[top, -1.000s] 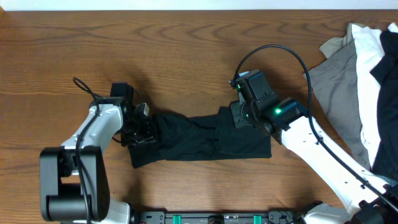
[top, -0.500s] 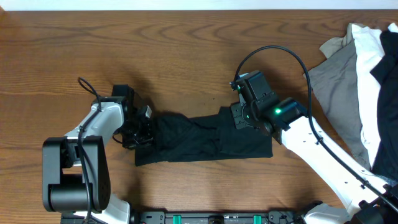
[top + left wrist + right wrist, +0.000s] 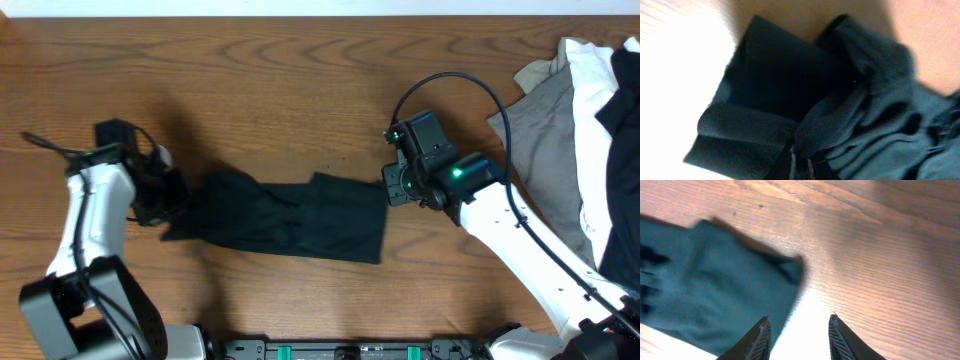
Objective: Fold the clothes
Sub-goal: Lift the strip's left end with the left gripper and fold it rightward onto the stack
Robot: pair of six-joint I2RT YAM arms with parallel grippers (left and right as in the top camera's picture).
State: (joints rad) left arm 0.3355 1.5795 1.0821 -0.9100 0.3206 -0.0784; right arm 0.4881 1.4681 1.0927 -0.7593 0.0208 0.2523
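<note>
Across the middle of the tabletop [image 3: 300, 90], the black garment [image 3: 290, 218] lay stretched out left to right as a long, rumpled band. Couldn't tell what kind of garment it was, it was too bunched up and too dark to read any shape.

Over on the left end, the left tool [image 3: 172, 205] was clamped together on the fabric. From overhead the pinch itself got lost in black-on-black shadow. The left wrist camera wasn't much better: nearly all blurry dark cloth, folds gathering down toward the bottom edge where only a sliver of the tool peeked in. Part of that view was also blown out white, so the tabletop there was unreadable.

At the other end, the right tool [image 3: 388, 188] sat just beside the garment's right edge, not touching it as far as I could see. Its wrist camera showed both fingers [image 3: 760, 337] apart, with bare wood between them and the cloth's corner just off to the left. Only the fingertips made it into that frame.

Far right, a pile of clothes [image 3: 560, 130] was cut off by the picture edge. Grey on the near side, white behind it, something dark at the very border. Couldn't count the pieces.
</note>
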